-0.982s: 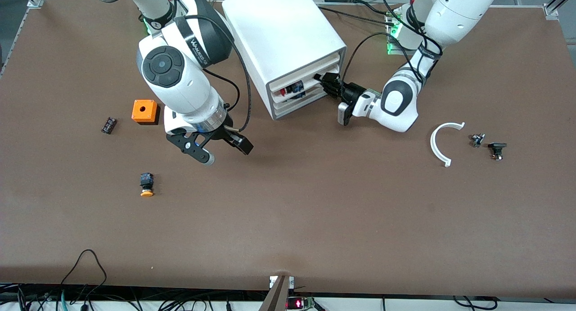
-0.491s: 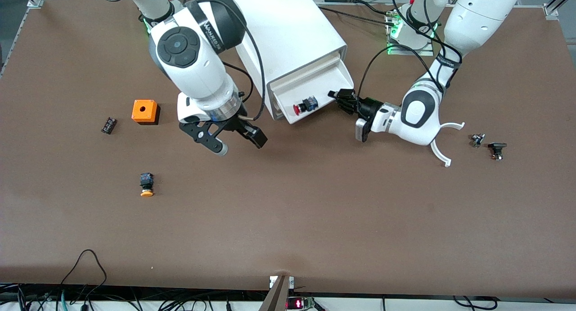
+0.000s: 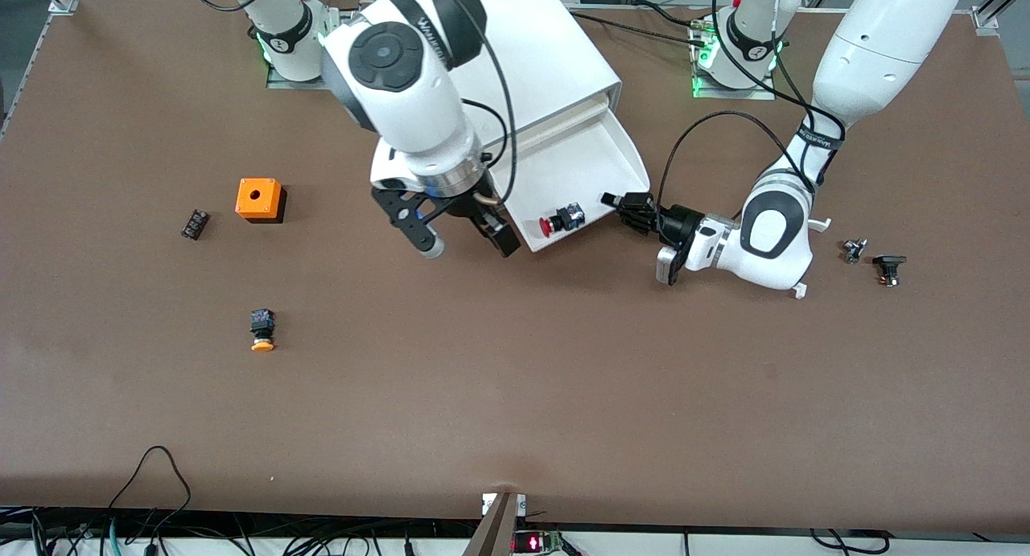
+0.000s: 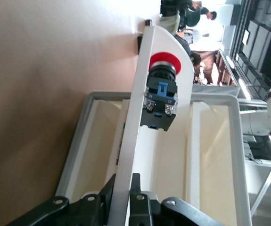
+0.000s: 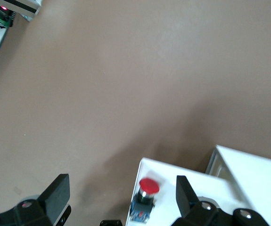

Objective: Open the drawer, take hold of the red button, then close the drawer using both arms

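The drawer (image 3: pixel 581 160) stands pulled far out of the white cabinet (image 3: pixel 523 49) toward the front camera. The red-capped button (image 3: pixel 561 220) lies on its side in the drawer, close to the drawer's front. My left gripper (image 3: pixel 629 205) is shut on the drawer's thin white wall (image 4: pixel 134 117); its fingers (image 4: pixel 142 200) clamp that wall, and the button (image 4: pixel 161 92) shows farther along it. My right gripper (image 3: pixel 469 249) is open and empty, over the table at the drawer's front corner toward the right arm's end. In the right wrist view the button (image 5: pixel 147 192) lies between its open fingers (image 5: pixel 56 192).
An orange box (image 3: pixel 258 199), a small black part (image 3: pixel 195 223) and an orange-yellow capped button (image 3: pixel 262 331) lie toward the right arm's end. A white curved piece (image 3: pixel 799 289), mostly hidden by the left arm, and two small dark parts (image 3: pixel 888 268) lie toward the left arm's end.
My left gripper has pulled the drawer out toward the front camera, uncovering the red button. My right arm has swung across to the drawer's front corner, staying open.
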You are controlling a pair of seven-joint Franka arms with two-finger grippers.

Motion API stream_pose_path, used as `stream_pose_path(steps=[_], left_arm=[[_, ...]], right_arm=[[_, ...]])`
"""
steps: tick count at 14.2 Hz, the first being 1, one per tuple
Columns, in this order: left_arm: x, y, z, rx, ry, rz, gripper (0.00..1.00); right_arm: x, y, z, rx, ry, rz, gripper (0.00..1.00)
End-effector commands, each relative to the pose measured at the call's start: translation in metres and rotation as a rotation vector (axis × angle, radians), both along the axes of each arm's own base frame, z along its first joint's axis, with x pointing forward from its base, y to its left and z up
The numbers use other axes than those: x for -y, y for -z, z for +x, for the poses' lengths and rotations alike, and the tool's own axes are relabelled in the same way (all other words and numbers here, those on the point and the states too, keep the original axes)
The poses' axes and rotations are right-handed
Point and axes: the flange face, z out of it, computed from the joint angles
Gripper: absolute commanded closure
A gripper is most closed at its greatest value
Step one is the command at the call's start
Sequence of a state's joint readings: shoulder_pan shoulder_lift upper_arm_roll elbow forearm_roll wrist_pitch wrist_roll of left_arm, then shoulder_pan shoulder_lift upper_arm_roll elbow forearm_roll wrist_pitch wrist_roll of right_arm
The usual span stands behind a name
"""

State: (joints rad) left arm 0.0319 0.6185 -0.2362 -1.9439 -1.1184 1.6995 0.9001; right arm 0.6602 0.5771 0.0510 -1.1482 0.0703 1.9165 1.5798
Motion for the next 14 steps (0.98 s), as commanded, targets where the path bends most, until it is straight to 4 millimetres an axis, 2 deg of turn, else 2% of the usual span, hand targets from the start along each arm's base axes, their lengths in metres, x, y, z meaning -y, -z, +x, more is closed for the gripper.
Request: stream_pose_path(steps=[1,3,6,7,10,12,14], left_arm=[[-0.007,-0.003,0.010,-0.015,-0.017,0.005,0.00],[-0.009,-0.013,0.013,-0.046,-0.019,0.006,0.00],[-0.015,-0.054,0.027,-0.105,-0.024,0.013,0.00],[-0.017,-0.060,0.029,-0.117,-0.032,0.018,0.00],[-0.021,-0.100,0.037,-0.139,-0.064,0.068,0.00],[-0.020,-0.137,0.042,-0.160,-0.091,0.114,0.00],[-0.020,-0.163,0.049,-0.171,-0.067,0.220,0.00]], right_arm=[[-0.037,0.016,-0.009,-0.021,0.082,0.015,0.00],[-0.054,0.035,-0.018,-0.045,0.099,0.006,0.00],[-0.078,0.067,-0.026,-0.058,0.131,0.010,0.00],[-0.084,0.077,-0.028,-0.065,0.144,0.012,0.00],[-0.106,0.102,-0.043,-0.072,0.170,0.021,0.00],[-0.114,0.116,-0.050,-0.081,0.167,0.011,0.00],[-0.118,0.133,-0.055,-0.098,0.163,-0.005,0.00]])
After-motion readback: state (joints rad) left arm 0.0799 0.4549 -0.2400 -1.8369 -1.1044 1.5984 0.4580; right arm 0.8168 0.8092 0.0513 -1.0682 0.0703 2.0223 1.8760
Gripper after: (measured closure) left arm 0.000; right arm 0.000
